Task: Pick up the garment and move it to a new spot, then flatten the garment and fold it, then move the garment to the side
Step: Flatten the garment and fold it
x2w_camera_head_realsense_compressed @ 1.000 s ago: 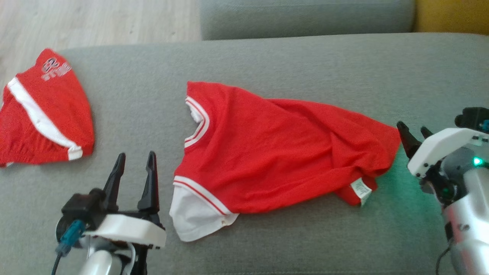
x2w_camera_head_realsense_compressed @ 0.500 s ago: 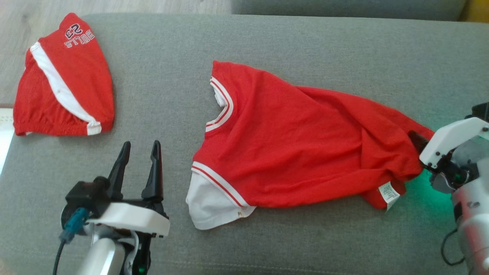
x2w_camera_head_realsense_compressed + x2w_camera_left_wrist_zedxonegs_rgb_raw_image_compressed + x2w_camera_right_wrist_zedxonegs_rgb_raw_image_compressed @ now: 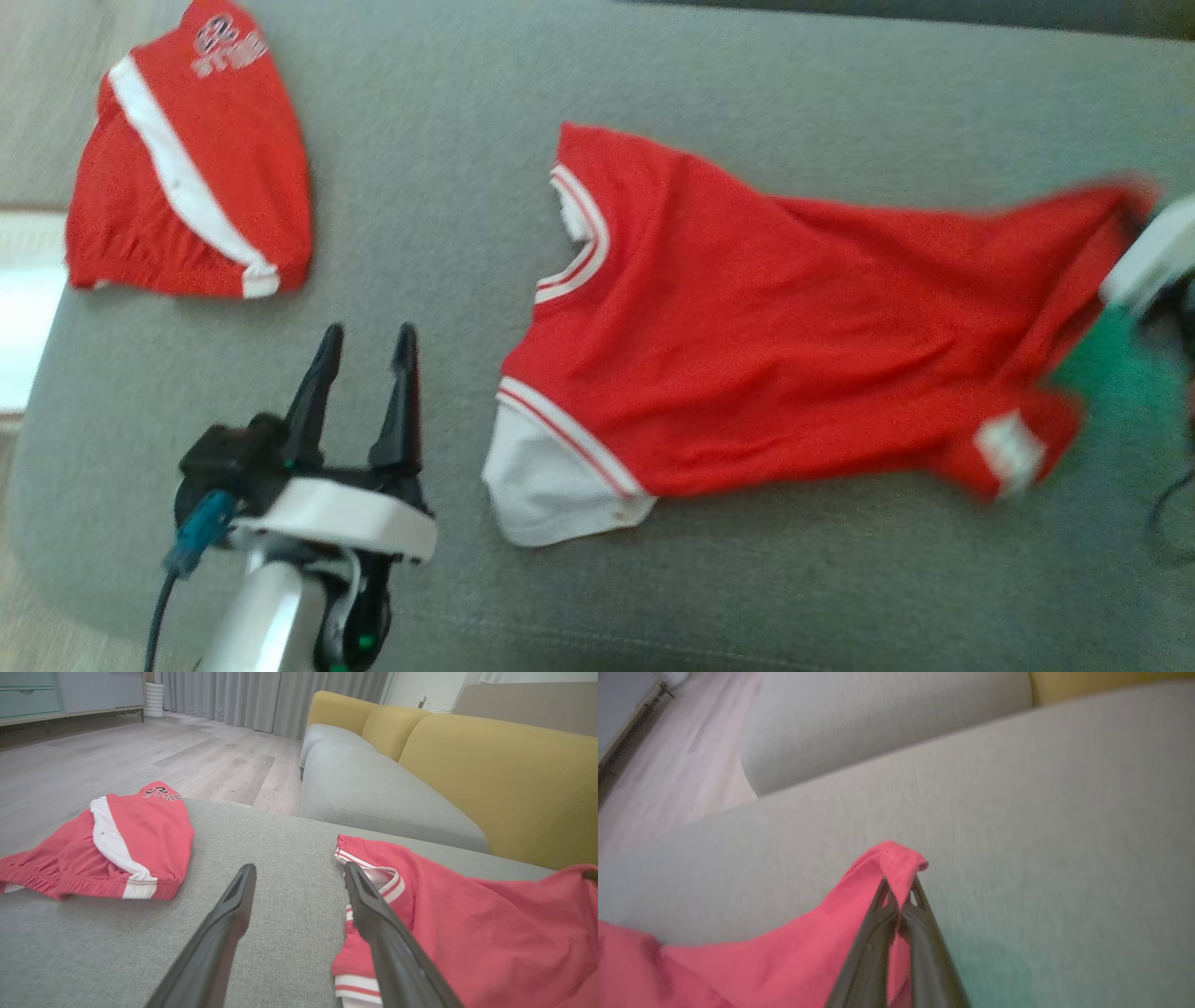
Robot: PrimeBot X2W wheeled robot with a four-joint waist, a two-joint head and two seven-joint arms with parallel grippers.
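Left gap: a bare strip of cushion (image 3: 439, 224) runs between the shorts (image 3: 196, 177) and the shirt (image 3: 766, 373).
In the gap: the left end effector (image 3: 364, 350) stands there with its fingers apart, near the shirt's sleeve.
Near edge: bare cushion lies along the shirt's lower side.
Far side: there is open cushion beyond the shirt.
Right end: the right end effector (image 3: 900, 889) is clamped on the shirt's corner, with bare cushion past it.
Barrier: a yellow backrest (image 3: 490, 765) rises behind.
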